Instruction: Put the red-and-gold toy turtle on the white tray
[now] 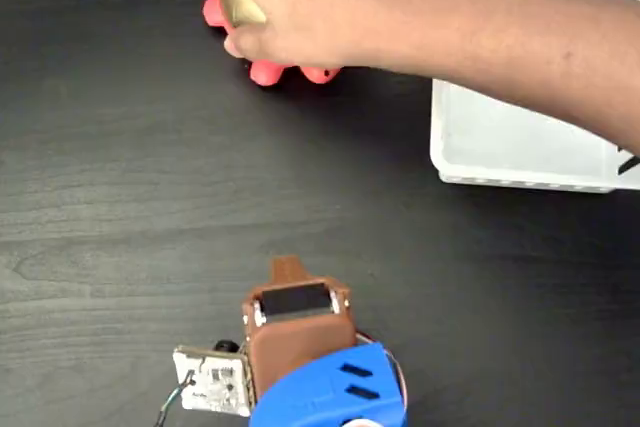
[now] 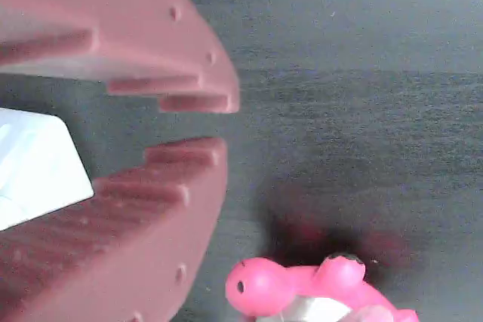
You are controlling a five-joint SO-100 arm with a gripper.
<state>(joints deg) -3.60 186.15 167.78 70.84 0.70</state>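
The red-and-gold toy turtle (image 1: pixel 268 71) rests on the dark table at the back, just left of centre, its gold shell mostly covered by a person's hand (image 1: pixel 320 2) that grips it. In the wrist view its pink-red head (image 2: pixel 275 288) shows at the bottom edge, below and right of the fingertips. The white tray (image 1: pixel 500 137), with black stripes on its rim, lies at the far right, and a white corner of it (image 2: pixel 34 167) shows behind the fingers. My gripper (image 1: pixel 288 269) (image 2: pixel 200 122) is near the front, well short of the turtle, slightly open with nothing in it.
The person's forearm (image 1: pixel 520 47) stretches in from the right edge, crossing over the tray's left part. The arm's blue and brown body (image 1: pixel 320 377) and a small circuit board (image 1: pixel 212 379) occupy the front edge. Dark wood-grain table (image 1: pixel 120 197) lies between gripper and turtle.
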